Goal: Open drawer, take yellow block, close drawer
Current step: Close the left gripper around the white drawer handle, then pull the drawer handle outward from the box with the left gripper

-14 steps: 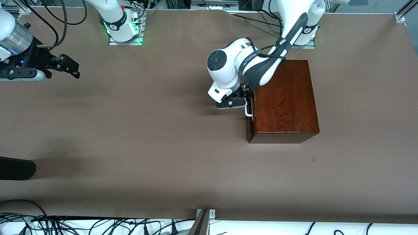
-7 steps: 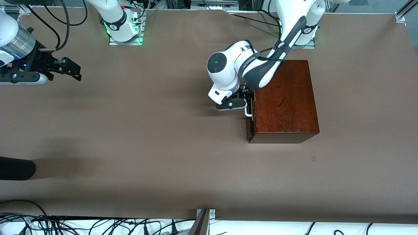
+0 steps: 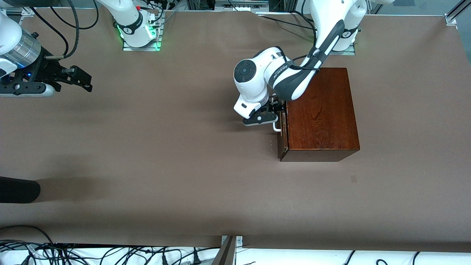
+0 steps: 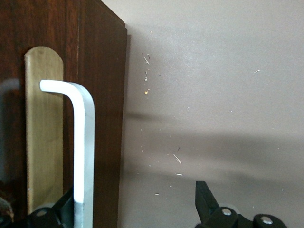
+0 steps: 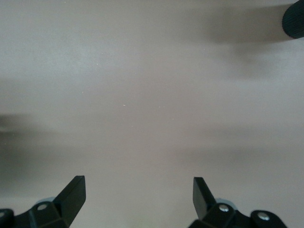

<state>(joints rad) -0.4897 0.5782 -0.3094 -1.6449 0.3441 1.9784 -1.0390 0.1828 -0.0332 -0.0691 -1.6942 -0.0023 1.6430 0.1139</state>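
Observation:
The glossy dark-brown wooden box [image 3: 320, 114] stands toward the left arm's end of the table. Its drawer [image 3: 282, 138] has a dark front and a white loop handle [image 3: 276, 127] and stands out a crack. My left gripper [image 3: 279, 112] is low in front of the drawer, open, and the handle [image 4: 85, 142] lies just inside one of its fingers [image 4: 61, 209]. The other finger [image 4: 204, 194] is off over bare table. The drawer front [image 4: 102, 118] fills one side of the left wrist view. The yellow block is hidden. My right gripper [image 3: 75, 78] waits open above the table at the right arm's end.
A black rounded object [image 3: 18, 189] lies at the table's edge at the right arm's end, nearer the front camera; it also shows in the right wrist view [image 5: 294, 19]. Cables and a metal bracket [image 3: 228, 250] run along the front edge.
My left gripper has shifted a little away from the box, and the handle and drawer front have come out slightly with it. My right gripper has drifted slightly.

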